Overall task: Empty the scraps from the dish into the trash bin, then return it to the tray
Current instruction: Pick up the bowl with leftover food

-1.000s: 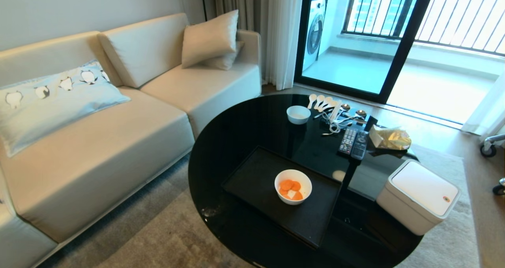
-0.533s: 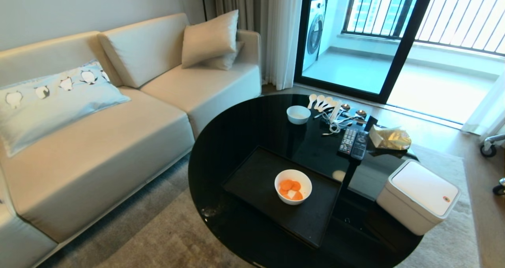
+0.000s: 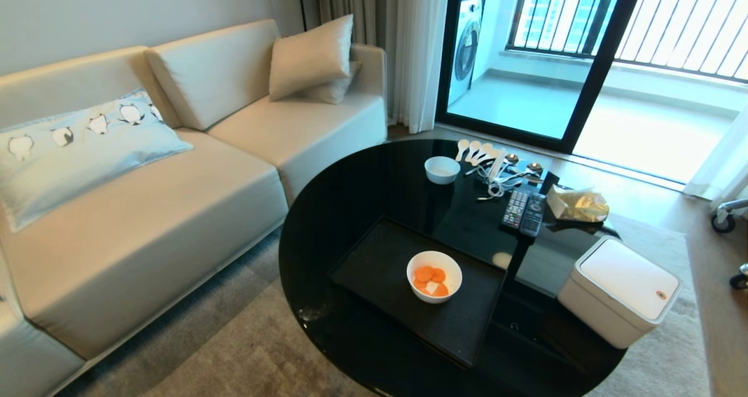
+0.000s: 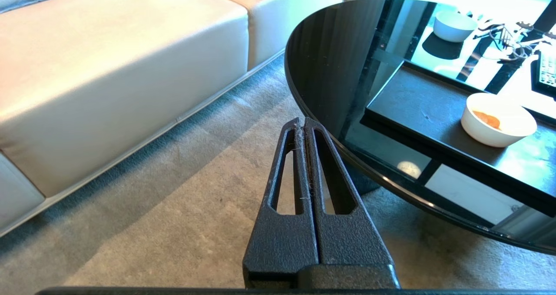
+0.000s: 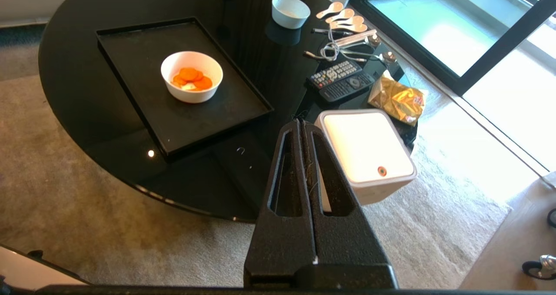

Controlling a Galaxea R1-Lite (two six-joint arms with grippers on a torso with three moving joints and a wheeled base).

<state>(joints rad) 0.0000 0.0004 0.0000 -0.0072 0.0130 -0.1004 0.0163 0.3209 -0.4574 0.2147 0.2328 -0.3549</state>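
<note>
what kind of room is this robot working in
Most likely a home living room: a cream sofa with cushions stands beside a round glossy black coffee table holding TV remotes, and a sliding glass door opens onto a balcony.

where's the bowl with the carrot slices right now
In the head view the deep white round bowl of orange carrot slices sits on the matte black rectangular tray, toward its right side, on the glossy black round table.

Neither arm shows in the head view. Left gripper (image 4: pixel 305 122) hangs low, jaws pressed flat together, nothing between them. Right gripper (image 5: pixel 302 124) sits higher, apparently angled downward, jaws likewise closed and empty; arm links behind both wrists are out of sight.
</note>
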